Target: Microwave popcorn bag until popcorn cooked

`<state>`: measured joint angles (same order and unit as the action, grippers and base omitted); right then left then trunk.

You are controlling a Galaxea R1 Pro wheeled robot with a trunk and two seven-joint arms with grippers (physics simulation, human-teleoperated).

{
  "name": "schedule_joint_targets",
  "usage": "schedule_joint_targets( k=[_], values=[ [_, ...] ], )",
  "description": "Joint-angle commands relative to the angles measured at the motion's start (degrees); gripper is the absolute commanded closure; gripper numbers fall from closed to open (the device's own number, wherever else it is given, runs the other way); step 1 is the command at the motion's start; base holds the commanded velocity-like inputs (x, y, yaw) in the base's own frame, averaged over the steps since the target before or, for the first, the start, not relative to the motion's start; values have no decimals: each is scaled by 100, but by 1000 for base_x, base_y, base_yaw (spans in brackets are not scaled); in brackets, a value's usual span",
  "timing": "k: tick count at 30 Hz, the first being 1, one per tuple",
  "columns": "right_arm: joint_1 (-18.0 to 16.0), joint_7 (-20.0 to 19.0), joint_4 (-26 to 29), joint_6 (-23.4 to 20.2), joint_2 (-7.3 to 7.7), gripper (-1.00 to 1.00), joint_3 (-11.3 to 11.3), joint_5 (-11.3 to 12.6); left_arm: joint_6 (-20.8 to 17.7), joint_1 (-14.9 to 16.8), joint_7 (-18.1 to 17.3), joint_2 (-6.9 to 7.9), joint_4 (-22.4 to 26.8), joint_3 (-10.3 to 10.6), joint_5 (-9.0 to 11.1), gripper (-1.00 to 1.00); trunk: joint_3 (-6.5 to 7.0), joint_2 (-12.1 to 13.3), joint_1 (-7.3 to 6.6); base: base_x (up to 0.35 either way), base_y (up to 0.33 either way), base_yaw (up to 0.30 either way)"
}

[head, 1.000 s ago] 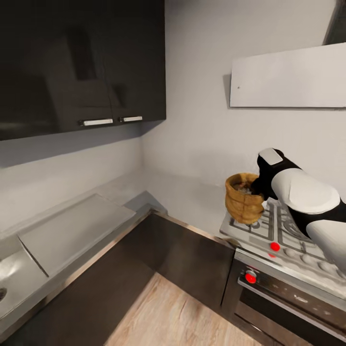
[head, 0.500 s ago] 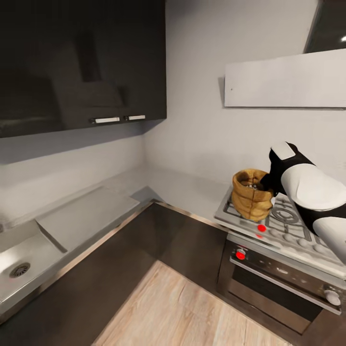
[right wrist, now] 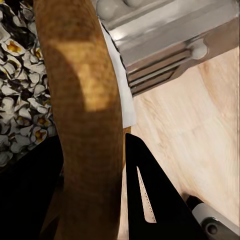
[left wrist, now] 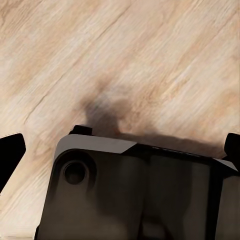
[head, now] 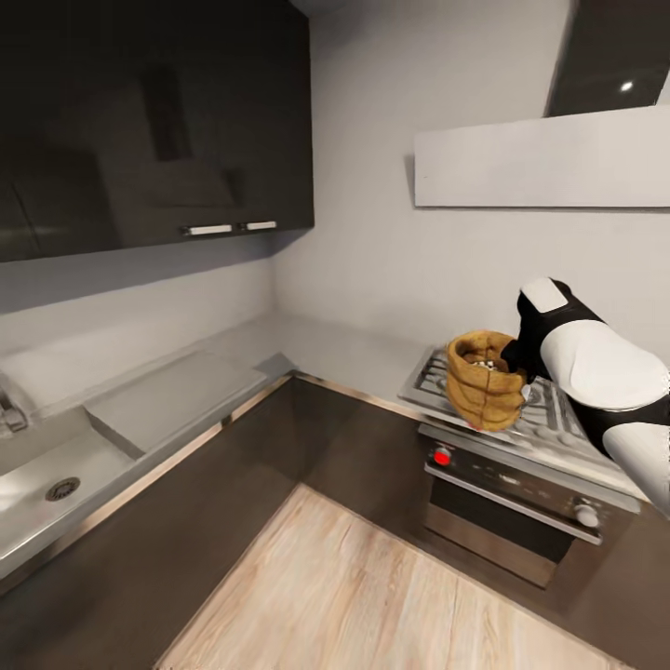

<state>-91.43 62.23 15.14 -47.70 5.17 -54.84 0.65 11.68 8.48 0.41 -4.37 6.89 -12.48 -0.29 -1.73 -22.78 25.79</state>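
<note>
My right fingers (right wrist: 95,175) pinch the rolled rim of the popcorn bag (head: 482,380), one finger inside and one outside the tan wall, holding it in the air over the front edge of the gas hob (head: 549,419). The bag holds popped popcorn, white with yellow centres. A white label (right wrist: 122,95) shows on its side; no writing can be read. My left fingers (left wrist: 120,145) hang spread over the wooden floor (left wrist: 150,55). The grey counter (head: 354,358) runs left of the hob
</note>
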Motion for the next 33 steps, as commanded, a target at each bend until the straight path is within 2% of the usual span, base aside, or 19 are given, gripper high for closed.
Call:
schedule_joint_targets(
  k=[1,5,9,10,18,21,25,27,33],
  values=[
    [-7,21,-2,-36,-7,100,0,1,18,5,5,-2,-3,-18,-4,-100,-14,-14,0,-343,0,-277],
    [-7,-43,-48,-43,-67,100,33,-3,20,5,8,-2,-3,-17,-5,-100,-14,-14,0,-343,0,-294],
    [-7,-308,-63,-38,-371,100,185,-3,19,5,4,-2,-3,-17,-5,-100,-14,-14,0,-343,0,-300],
    [-7,-380,-63,-38,-395,100,216,-3,20,5,5,-2,-3,-16,-5,-100,-14,-14,0,-343,0,-300],
    [-2,-556,-76,-37,-475,100,237,-3,22,5,6,-2,-3,-18,-3,-100,-14,-14,0,-343,0,-260],
    [9,-600,-86,-37,-561,100,245,-3,22,5,11,-1,-4,-23,1,-100,-14,-14,0,-343,0,-18],
    [19,-618,-90,-43,-556,100,264,-3,24,5,12,7,-11,-44,3,-100,-14,-14,0,-344,0,-1],
    [21,-624,-96,-46,-561,100,301,-3,23,1,12,75,-12,-92,24,-100,-14,-14,0,-344,0,0],
    [28,-632,-145,-46,-561,100,307,-3,27,-78,12,86,-8,-87,12,-100,-14,-14,0,-344,0,0]
  ],
)
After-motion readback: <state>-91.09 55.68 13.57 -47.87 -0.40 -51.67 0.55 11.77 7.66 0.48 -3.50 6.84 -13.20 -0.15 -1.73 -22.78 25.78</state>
